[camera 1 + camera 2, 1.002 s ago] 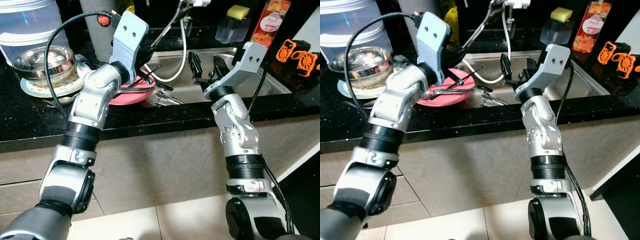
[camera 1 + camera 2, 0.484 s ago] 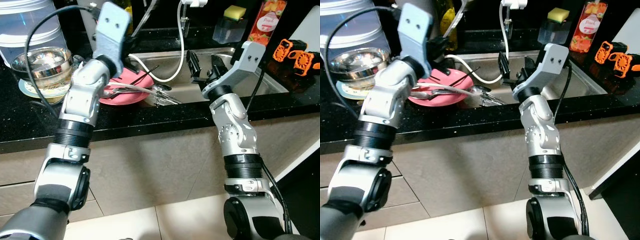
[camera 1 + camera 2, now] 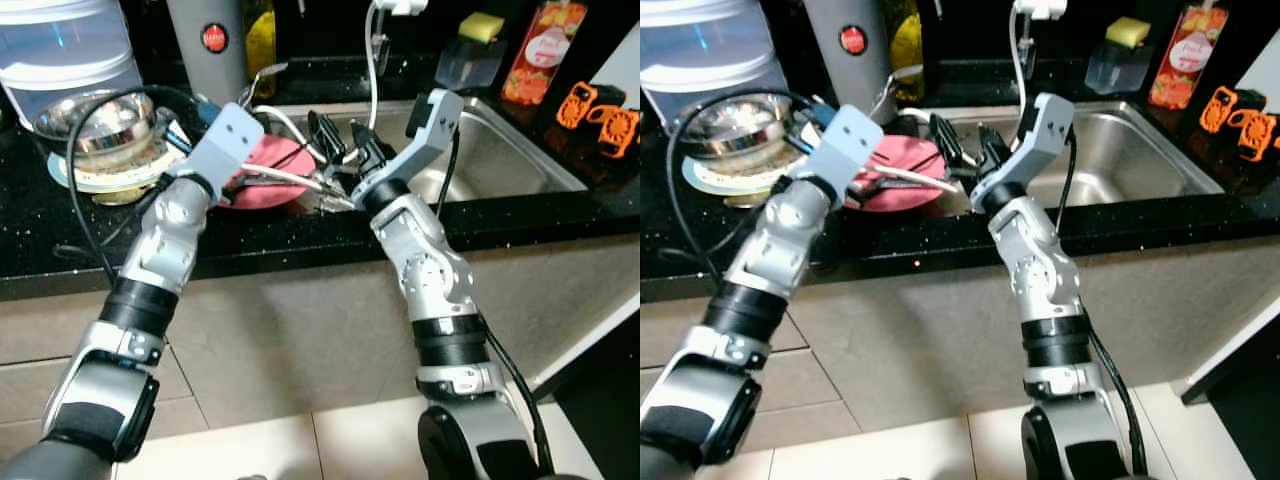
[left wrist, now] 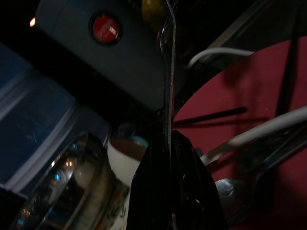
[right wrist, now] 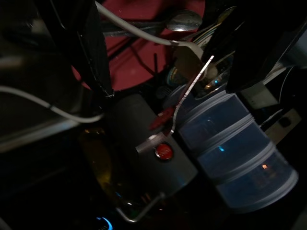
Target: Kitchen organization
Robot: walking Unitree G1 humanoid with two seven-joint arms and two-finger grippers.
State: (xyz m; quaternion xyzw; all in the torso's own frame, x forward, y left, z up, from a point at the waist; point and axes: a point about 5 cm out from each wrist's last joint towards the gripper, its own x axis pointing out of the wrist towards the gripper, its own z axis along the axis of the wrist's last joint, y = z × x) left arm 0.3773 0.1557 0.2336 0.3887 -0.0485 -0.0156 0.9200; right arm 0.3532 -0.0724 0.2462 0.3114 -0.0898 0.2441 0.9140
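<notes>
Kitchen organization, early stage by the look of it: the pink plate (image 3: 275, 170) with loose cutlery (image 3: 300, 180) sits on the black desk (image 3: 300, 235) beside the sink (image 3: 500, 160), nothing yet sorted. The left tool (image 4: 169, 158) is clenched on a thin metal utensil (image 4: 169, 86), seen close in its wrist view. The right tool (image 3: 340, 140) hovers released over the sink; the head views give the overall layout.

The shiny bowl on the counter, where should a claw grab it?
Probably by the thin rim of the shiny bowl, with one finger inside and one outside, coming down from above. It looks too wide and round to pinch across. It also sits upright on a patterned plate, so the rim faces up.
</notes>
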